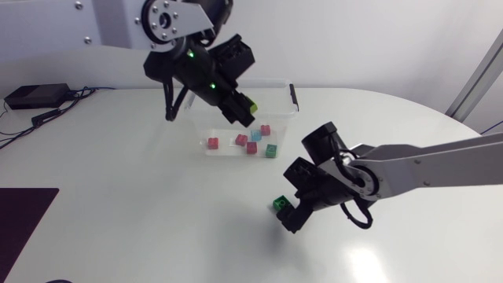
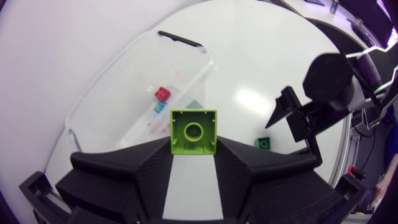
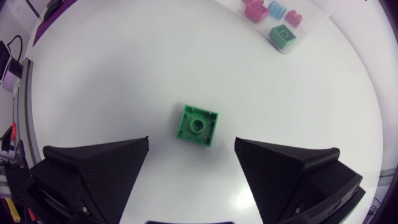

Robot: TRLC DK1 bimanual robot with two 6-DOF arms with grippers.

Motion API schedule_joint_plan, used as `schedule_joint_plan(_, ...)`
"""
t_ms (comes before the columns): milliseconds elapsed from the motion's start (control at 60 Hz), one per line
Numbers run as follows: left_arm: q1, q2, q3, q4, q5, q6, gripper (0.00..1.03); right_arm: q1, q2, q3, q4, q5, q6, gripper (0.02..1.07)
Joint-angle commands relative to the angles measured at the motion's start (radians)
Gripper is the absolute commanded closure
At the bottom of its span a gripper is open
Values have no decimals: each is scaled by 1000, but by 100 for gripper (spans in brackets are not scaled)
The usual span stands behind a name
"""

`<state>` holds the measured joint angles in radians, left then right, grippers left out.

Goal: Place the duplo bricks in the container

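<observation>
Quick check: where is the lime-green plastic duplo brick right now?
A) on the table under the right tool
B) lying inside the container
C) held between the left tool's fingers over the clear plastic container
C: the lime-green plastic duplo brick is gripped from both sides by the left tool over the clear plastic container; the open right tool hovers over a dark green brick.

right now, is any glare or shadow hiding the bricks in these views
Left wrist view: a glare patch on the table beyond the lime brick in the left tool, covering no brick. Right wrist view: the green brick casts only a thin soft shadow; the fisheye bows the table edge. Head view: even light, no hard shadows; the container shows plainly.
</observation>
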<state>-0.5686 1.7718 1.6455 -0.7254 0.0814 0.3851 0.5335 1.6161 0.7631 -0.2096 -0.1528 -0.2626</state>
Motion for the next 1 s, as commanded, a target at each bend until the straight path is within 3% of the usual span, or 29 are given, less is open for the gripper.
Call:
schedule_joint_plan(0, 50, 12, 4, 52, 11, -38, 81, 22, 71, 53, 6, 22, 40, 8)
schedule_joint_plan(83, 84, 35, 7, 141, 11, -69, 81, 25, 123, 87, 6, 42, 51, 16)
schedule_joint_plan(150, 110, 74, 27, 182, 11, -86, 80, 25, 146, 104, 1, 53, 59, 30)
schedule_joint_plan(233, 142, 135, 71, 211, 11, -115, 80, 29, 148, 105, -4, 58, 68, 60)
schedule_joint_plan(267, 156, 164, 96, 221, 11, -138, 79, 33, 143, 104, -13, 62, 74, 79)
schedule_joint_plan(283, 167, 187, 112, 233, 11, -157, 78, 34, 131, 97, -14, 67, 79, 83)
schedule_joint_plan(333, 174, 218, 129, 251, 8, -164, 68, 37, 103, 87, -24, 73, 82, 84)
schedule_joint_plan(433, 196, 281, 168, 287, -23, -206, 23, 36, 7, 79, -73, 76, 88, 85)
schedule_joint_plan(500, 205, 304, 181, 297, -32, -227, 5, 26, -64, 94, -117, 76, 88, 85)
schedule_joint_plan(733, 236, 164, 86, 365, -52, -313, 4, -41, -203, 318, -318, 76, 83, 85)
schedule_joint_plan(983, 246, -163, -174, 408, -103, -325, 4, -93, -85, 630, -344, 76, 105, 85)
